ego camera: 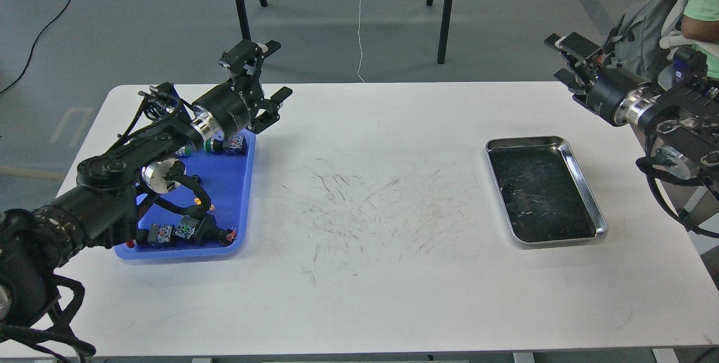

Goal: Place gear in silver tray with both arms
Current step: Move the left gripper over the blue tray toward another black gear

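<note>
The silver tray (528, 141) lies on the right half of the white table, and only scuff marks show on its dark bottom. The gear, small black parts with coloured ends (227, 145) (180, 232), lies in the blue plastic tray (233, 183) at the left. My left gripper (275, 73) hovers open above that tray's far right corner, holding nothing. My right gripper (557, 58) is open and empty, raised beyond the table's far right corner, well behind the silver tray.
The white table (371, 273) has grey scratch marks across its middle. Black stand legs (444, 9) rise behind the far edge. A seated person (699, 9) and a grey backpack (637, 42) are at the far right, close to my right arm.
</note>
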You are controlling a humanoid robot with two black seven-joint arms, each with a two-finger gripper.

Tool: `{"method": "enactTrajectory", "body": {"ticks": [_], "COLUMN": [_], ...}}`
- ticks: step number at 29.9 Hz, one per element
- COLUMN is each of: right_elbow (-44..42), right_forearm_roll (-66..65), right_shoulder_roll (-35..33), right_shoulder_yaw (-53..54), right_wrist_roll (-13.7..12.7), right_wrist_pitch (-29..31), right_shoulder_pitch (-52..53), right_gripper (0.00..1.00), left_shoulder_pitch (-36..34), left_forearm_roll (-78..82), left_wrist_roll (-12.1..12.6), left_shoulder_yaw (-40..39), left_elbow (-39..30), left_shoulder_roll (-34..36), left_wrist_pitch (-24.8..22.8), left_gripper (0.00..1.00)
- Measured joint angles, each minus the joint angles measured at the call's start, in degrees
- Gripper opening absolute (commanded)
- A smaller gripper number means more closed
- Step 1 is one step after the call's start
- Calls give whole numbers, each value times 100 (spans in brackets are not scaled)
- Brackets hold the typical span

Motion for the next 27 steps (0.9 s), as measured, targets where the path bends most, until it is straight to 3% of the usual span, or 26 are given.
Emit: {"method": "enactTrajectory", "body": {"ticks": [5,11,27], "right_elbow": [-1,1,2], "right_forearm_roll": [93,140,140], "right_shoulder_roll": [22,53,61], "right_shoulder_yaw": [372,419,475], "right_wrist_roll": [0,0,0], "right_wrist_pitch": [-13,-46,-74], "right_shoulder_pitch": [-131,-190,-307], "right_gripper": [93,93,93], "left_shoulder_pitch": [-22,-32,168], "left_forearm_roll": [43,10,-93], "left_wrist_roll": [0,0,0], "left_shoulder_yaw": [555,515,-1024], "left_elbow": [-534,-960,-1040], "left_shoulder_roll": [288,854,1177], "left_wrist_pitch": [-3,-2,0], "left_gripper": [100,100,100]}}
